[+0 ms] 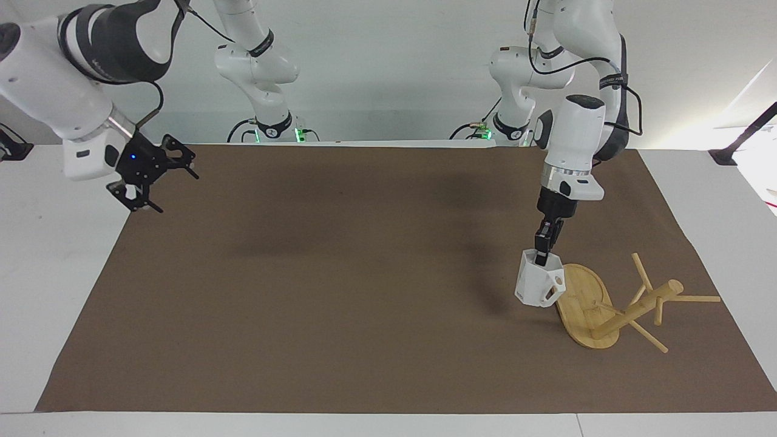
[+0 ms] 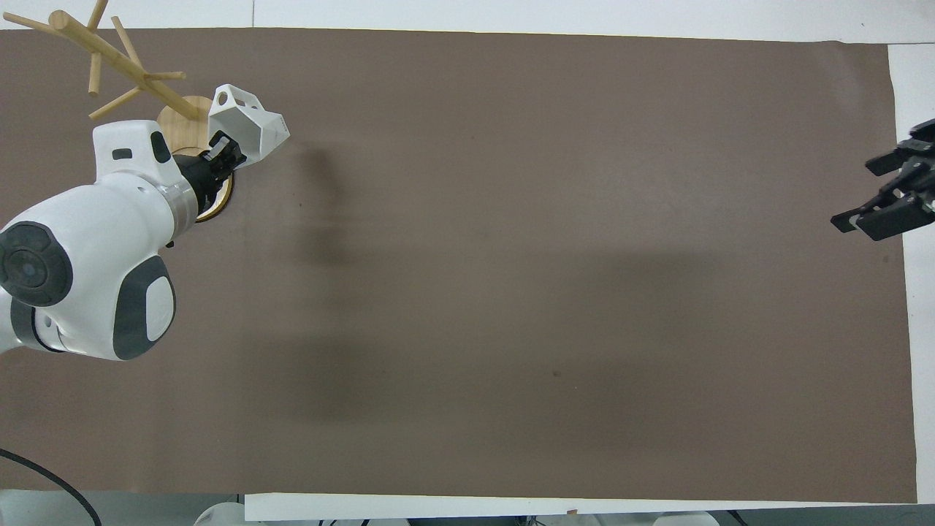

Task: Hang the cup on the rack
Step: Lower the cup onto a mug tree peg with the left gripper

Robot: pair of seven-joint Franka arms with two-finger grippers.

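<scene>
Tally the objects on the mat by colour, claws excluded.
White: 1, the cup, gripped at its rim and carried beside the rack's base.
Bamboo: 1, the rack, standing upright on its base.
Total: 2
</scene>
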